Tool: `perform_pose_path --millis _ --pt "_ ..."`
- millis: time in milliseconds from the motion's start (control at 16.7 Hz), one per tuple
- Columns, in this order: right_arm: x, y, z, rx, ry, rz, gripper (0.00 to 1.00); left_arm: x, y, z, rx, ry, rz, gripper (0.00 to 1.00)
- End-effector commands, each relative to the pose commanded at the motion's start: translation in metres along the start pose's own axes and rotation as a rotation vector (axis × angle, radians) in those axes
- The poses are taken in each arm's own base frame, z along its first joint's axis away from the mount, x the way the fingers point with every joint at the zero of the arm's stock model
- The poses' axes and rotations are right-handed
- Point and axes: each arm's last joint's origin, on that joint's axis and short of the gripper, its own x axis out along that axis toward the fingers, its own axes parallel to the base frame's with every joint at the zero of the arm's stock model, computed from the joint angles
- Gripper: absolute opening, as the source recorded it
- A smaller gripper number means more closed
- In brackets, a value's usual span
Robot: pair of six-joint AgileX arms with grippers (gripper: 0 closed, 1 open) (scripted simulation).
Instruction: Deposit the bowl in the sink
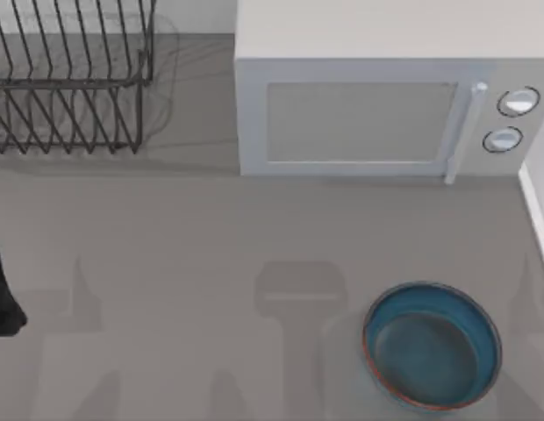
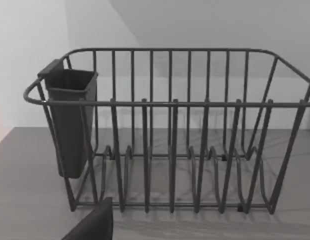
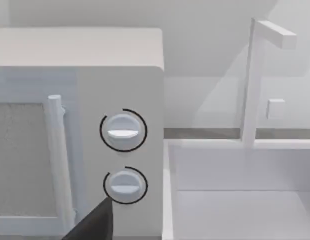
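The bowl [image 1: 433,345], glossy teal-blue inside with a thin reddish-brown rim, sits upright on the grey counter near the front right, in front of the microwave's knobs. Nothing touches it. The white sink [image 3: 235,167] lies to the right of the microwave; its rim [image 1: 537,210] runs along the top view's right edge. A dark part of my left arm [image 1: 2,303] rests at the far left edge of the counter, well away from the bowl. A dark piece of my left gripper [image 2: 92,227] faces the dish rack. A similar piece of my right gripper [image 3: 92,225] faces the microwave's knobs and the sink.
A white microwave [image 1: 377,96] with its door shut stands at the back, with two round knobs [image 3: 123,130] beside the sink. A white faucet [image 3: 252,80] rises behind the basin. A black wire dish rack [image 2: 170,135] with a utensil cup [image 2: 70,120] stands back left.
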Motion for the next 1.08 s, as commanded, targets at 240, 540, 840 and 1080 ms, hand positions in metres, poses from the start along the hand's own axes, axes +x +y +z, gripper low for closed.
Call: perform_pose_path --millis 240,540,840,1080 --pt "0.0 0.002 0.006 0.014 0.033 0.015 1.0 0.0 0.0 0.0 0.0 0.0 0.0 1.0" --pt "0.009 0.012 0.039 0.091 0.307 0.089 1.0 0.0 0.0 0.0 0.0 0.0 0.0 1.0" --pt "0.048 0.037 0.063 0.13 0.836 0.119 1.0 0.0 0.0 0.0 0.0 0.0 0.0 1.0" --pt "0.084 0.068 0.069 0.097 1.22 0.083 1.0 0.0 0.0 0.0 0.0 0.0 0.0 1.0"
